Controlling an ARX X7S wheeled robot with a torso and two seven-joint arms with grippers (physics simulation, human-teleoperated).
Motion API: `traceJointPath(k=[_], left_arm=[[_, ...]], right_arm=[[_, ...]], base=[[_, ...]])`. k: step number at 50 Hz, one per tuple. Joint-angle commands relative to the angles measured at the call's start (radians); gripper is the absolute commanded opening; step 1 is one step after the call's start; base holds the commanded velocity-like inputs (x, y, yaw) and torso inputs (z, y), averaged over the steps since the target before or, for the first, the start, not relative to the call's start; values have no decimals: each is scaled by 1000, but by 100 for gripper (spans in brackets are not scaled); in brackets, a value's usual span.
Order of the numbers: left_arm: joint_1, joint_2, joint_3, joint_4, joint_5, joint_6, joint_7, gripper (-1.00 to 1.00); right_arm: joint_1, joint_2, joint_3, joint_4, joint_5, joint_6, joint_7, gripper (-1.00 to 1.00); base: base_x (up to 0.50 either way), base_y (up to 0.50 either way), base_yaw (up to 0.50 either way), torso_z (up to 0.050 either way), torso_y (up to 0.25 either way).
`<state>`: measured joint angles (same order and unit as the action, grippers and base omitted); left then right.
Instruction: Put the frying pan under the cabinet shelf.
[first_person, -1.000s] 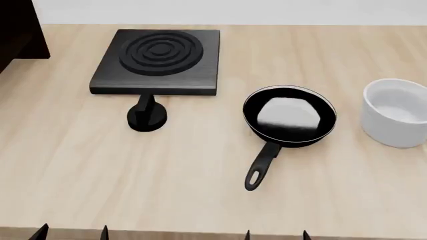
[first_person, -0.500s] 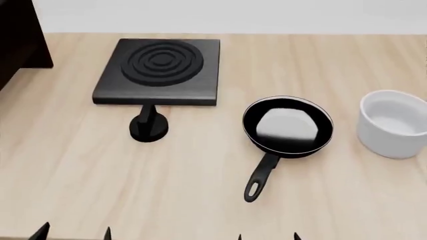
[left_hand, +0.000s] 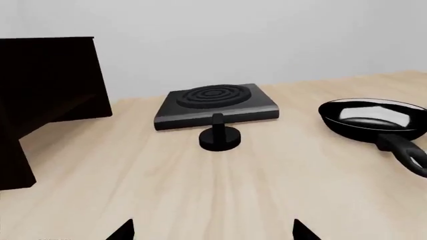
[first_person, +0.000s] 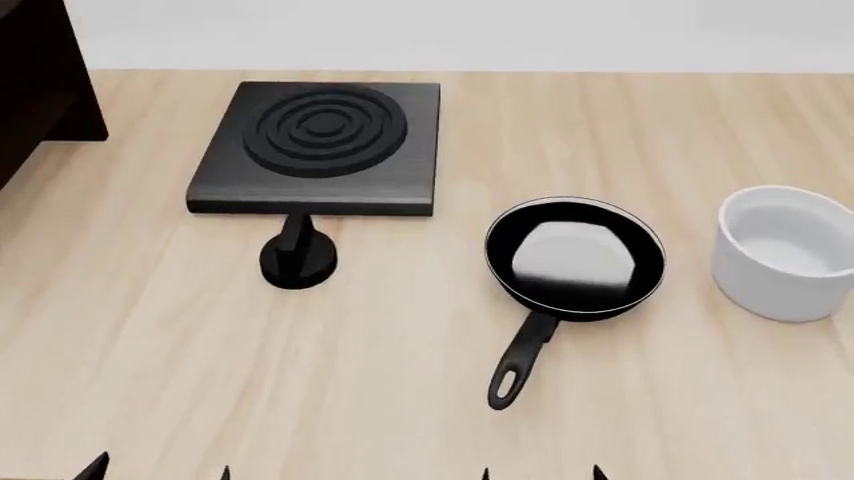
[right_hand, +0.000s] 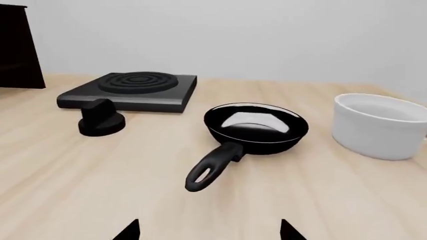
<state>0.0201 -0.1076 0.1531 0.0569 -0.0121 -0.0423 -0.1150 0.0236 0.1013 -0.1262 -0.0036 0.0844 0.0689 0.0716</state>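
Black frying pan (first_person: 575, 257) is seen right of centre, cabinet shelf (first_person: 40, 75) upper left; both grippers' fingertips are spread wide, empty.

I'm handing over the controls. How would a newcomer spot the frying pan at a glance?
On the pale wooden table, look between the black square plate and the white bowl. The frying pan is the only round, glossy black thing with a long handle ending in a rounded tip.

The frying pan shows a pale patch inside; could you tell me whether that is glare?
Head view: a broad white reflection covers the frying pan floor. Right wrist view: it shrinks to a smaller highlight. Left wrist view: a bright streak; the cabinet shelf renders nearly featureless black.
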Motion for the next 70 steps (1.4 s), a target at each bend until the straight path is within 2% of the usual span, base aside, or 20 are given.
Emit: traceJointPath(k=[1, 3, 4, 5, 10, 19, 38, 48, 59, 70], left_arm=[[3, -14, 21, 27, 4, -44, -16, 100], [2, -14, 16, 74, -22, -105, -7, 100], [-8, -12, 8, 108, -39, -191, -9, 100], [-6, -20, 16, 136, -43, -192, 4, 100], [-23, -47, 47, 331, -25, -405, 9, 100], [-121, -70, 63, 607, -50, -705, 29, 100], [-403, -87, 73, 731, -80, -1002, 59, 100], [-568, -90, 76, 786, -91, -1160, 70, 100], [-832, -74, 113, 738, -95, -1269, 83, 100], [-1057, -64, 69, 638, -115, -1343, 118, 100]], right_arm=[[9, 14, -3, -24, 2, 33, 34, 100], [13, 20, -2, -63, 7, 78, 39, 100], [18, 27, -4, -93, 1, 111, 45, 100], [24, 35, -7, -120, -8, 138, 51, 100], [83, 66, 12, -271, -15, 317, 70, 100], [207, 101, 12, -374, -26, 517, 76, 100], [545, 225, -4, -505, -53, 834, 18, 100], [714, 276, -30, -486, -70, 907, -11, 100], [923, 264, -79, -226, -94, 781, -16, 100], [1111, 271, -110, -96, -100, 805, -56, 100]], base=[[0, 0, 0, 50, 0], [0, 0, 0, 50, 0], [0, 0, 0, 44, 0], [0, 0, 0, 0, 0], [0, 0, 0, 0, 0], [0, 0, 0, 0, 0], [0, 0, 0, 0, 0], [0, 0, 0, 0, 0], [0, 0, 0, 0, 0], [0, 0, 0, 0, 0]])
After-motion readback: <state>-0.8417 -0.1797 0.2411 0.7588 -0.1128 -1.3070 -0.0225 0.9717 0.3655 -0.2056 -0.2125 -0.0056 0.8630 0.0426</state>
